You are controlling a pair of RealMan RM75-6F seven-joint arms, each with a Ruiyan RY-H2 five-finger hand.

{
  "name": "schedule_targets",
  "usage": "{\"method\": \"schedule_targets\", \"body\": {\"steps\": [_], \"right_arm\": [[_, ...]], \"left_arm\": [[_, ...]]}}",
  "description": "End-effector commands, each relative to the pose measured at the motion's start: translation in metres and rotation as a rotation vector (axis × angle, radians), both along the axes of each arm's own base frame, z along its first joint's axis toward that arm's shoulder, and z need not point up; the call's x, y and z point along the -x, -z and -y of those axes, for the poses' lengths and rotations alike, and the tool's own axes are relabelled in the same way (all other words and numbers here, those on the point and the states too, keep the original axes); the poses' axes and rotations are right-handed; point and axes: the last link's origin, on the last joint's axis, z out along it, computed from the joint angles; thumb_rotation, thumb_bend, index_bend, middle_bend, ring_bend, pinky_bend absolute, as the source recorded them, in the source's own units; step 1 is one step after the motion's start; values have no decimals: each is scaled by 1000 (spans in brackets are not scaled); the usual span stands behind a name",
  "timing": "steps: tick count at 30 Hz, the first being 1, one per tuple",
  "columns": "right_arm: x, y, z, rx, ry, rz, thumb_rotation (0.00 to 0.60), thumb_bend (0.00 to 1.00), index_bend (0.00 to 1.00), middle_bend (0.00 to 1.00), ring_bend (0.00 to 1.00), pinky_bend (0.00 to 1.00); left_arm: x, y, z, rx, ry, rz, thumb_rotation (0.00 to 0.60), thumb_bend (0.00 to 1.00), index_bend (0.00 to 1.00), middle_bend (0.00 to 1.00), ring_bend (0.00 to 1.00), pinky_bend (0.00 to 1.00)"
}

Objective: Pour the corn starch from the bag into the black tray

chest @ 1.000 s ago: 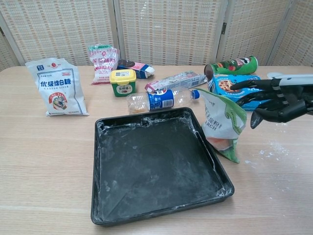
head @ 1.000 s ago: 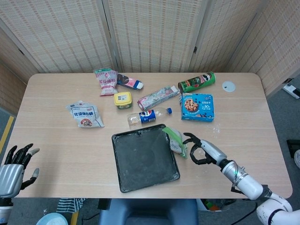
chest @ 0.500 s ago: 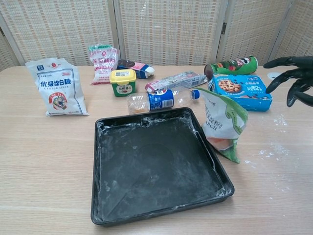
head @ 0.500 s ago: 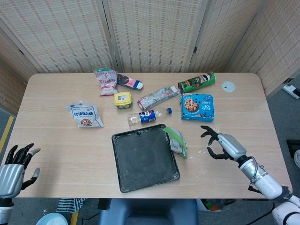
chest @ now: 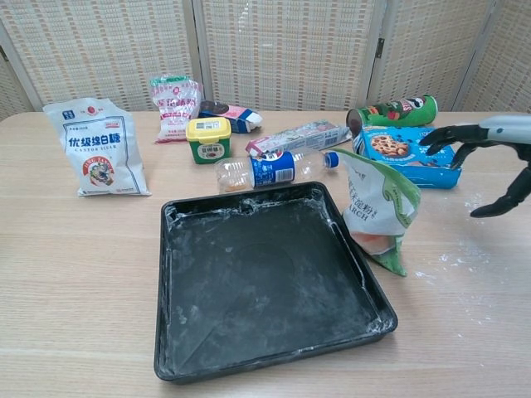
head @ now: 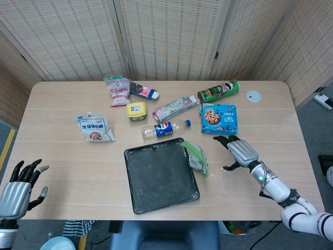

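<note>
My right hand [head: 237, 151] hovers with fingers spread, holding nothing, a little to the right of the corn starch bag [chest: 377, 211] — apart from it. The bag stands leaning against the black tray [chest: 274, 352] at its right rim, long axis roughly upright, top tilted toward the tray. My left hand [head: 20, 186] waits over the table's near-left corner, fingers apart.

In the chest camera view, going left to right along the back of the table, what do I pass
White sugar bag → pink-and-white bag → yellow-lidded tub → lying plastic bottle → green chips can → right hand, fingers spread.
</note>
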Motion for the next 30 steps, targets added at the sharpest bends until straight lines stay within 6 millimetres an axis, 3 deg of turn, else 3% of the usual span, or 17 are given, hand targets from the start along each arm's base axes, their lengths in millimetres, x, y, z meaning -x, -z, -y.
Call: {"method": "schedule_targets", "body": {"steps": [1,9,19,30], "right_arm": [[-7,23,8,-31,-23,-22,600,196,77,131,232,105],[-20,66,14,-83,-56,-24,600,196,81,137,232,105],[-25,81,27,-81,-32,18,600,190,210,149,230,105],[-28,96,29,-108,-7,51,600,190,241,189,237,108]], "left_arm": [[0,-1,0,-1,-5,-3,600,458,248,148,194,22],[2,-3,3,-6,-14,-8,600,458,253,148,194,22],[3,-6,6,-13,-20,-10,600,459,268,148,194,23],[6,-6,8,-10,-33,-13,600,459,281,148,195,22]]}}
